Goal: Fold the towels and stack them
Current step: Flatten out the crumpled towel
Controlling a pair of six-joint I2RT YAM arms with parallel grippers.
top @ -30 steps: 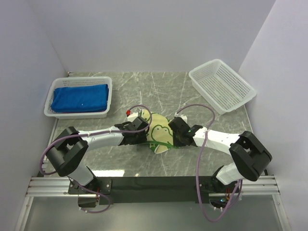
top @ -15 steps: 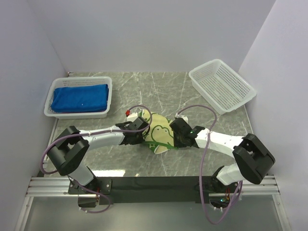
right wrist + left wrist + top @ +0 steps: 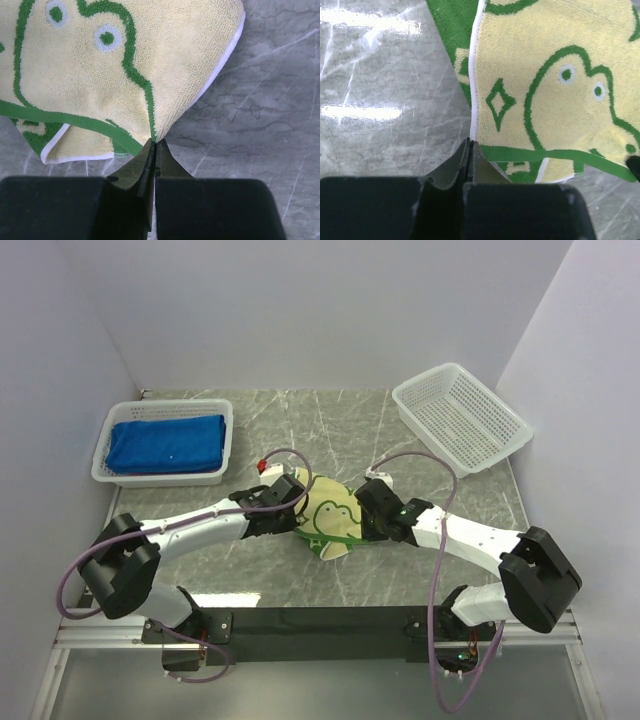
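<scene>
Tabletop (image 3: 340, 430), carrying the white basket (image 3: 160, 478) of folded blue towels (image 3: 165, 443) well beyond and outboard of your left claw (image 3: 470, 145), probably the stack being built. The pale yellow towel (image 3: 335, 510) lies rumpled between both claws. The left claw is pressed together on its white-piped edge right at the tips, and the right claw (image 3: 156, 145) pinches the opposite edge likewise, likely giving you two holds for drawing the cloth flat before folding.
</scene>
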